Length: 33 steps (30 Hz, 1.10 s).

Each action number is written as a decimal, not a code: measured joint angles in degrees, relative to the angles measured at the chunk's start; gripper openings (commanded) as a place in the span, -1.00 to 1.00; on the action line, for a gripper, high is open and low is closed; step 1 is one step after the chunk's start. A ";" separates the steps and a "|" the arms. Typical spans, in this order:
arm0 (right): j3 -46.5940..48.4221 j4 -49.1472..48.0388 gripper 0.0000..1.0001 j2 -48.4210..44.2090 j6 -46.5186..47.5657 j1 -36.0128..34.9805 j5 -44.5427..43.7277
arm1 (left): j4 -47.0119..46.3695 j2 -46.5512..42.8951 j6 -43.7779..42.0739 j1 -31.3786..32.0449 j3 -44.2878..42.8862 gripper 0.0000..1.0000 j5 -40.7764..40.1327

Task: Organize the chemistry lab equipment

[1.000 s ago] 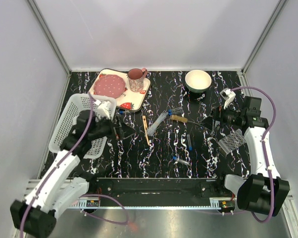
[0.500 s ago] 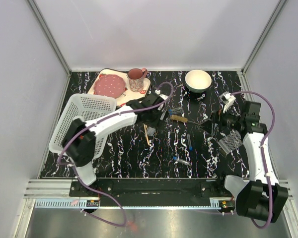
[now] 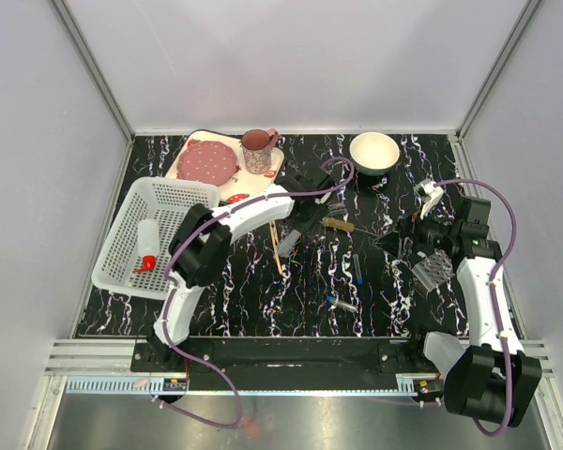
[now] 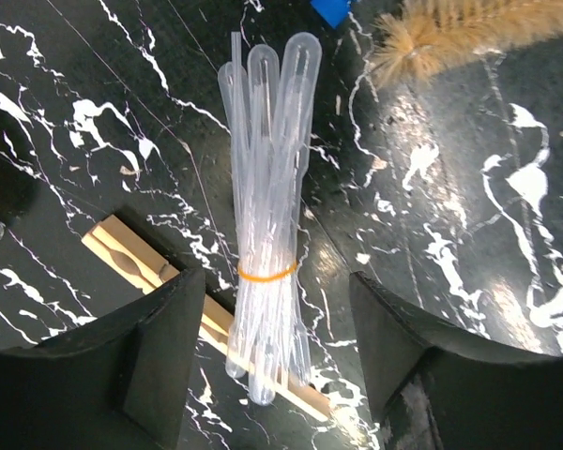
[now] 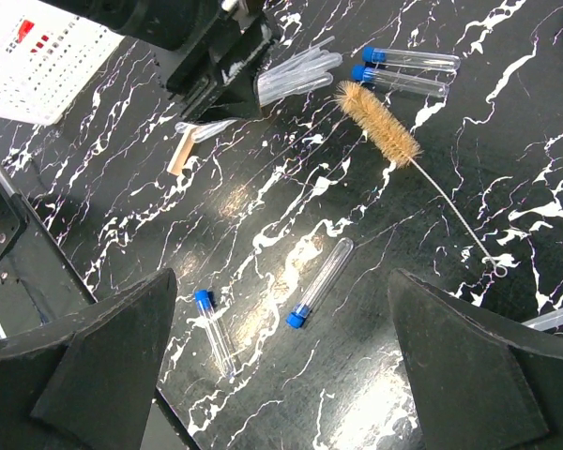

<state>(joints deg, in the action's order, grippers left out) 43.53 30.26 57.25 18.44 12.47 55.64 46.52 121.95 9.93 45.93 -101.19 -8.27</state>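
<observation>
My left gripper [image 4: 274, 277] hangs open low over a bundle of clear pipettes [image 4: 267, 187] tied with an orange band; its fingers stand either side of the bundle without touching it. The bundle lies across a wooden stick [image 4: 136, 264]. From above, the left gripper [image 3: 300, 223] is mid-table beside the brush [image 3: 339, 224]. The white squeeze bottle [image 3: 147, 246] lies in the white basket [image 3: 131, 202]. My right gripper [image 5: 281, 281] is open above two loose blue-capped test tubes [image 5: 321, 281], and sits at the table's right [image 3: 399, 234] next to the clear tube rack [image 3: 433, 269].
A strawberry-print tray [image 3: 265, 180] with a pink plate [image 3: 207, 162] and cup [image 3: 256, 148] stands at the back, and a white bowl [image 3: 373, 150] at the back right. Two more capped tubes [image 5: 403, 70] lie beyond the brush [image 5: 377, 122].
The left arm has swung from the basket to the middle of the table, and its jaws have narrowed over the pipette bundle. The white bottle now shows in the basket. The right arm barely moved.
</observation>
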 measured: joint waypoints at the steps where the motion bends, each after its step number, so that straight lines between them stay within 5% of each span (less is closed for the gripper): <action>1: -0.20 -0.26 1.00 0.02 0.00 0.02 0.00 | 0.42 0.92 -0.28 0.00 -0.63 0.28 -0.42; 14: -0.83 -1.86 1.00 0.00 0.48 0.35 0.22 | 3.17 7.43 -1.64 0.00 -4.24 -0.01 -2.03; 18: -0.83 -1.95 1.00 -0.02 0.66 0.35 0.59 | 3.37 7.54 -1.42 0.00 -4.24 -0.36 -1.99; 24: -0.85 -1.95 0.99 -0.46 0.68 0.50 0.70 | 3.08 7.52 -1.11 0.00 -4.11 -0.55 -1.05; 33: -0.85 -1.97 0.99 -1.09 0.74 0.68 1.03 | -5.05 -8.96 1.77 -0.44 10.58 -0.59 7.32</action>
<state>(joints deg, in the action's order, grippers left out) 42.68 28.29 56.16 19.18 13.15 56.66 41.47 112.99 11.70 45.50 -90.61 -0.95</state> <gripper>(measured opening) 0.994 0.241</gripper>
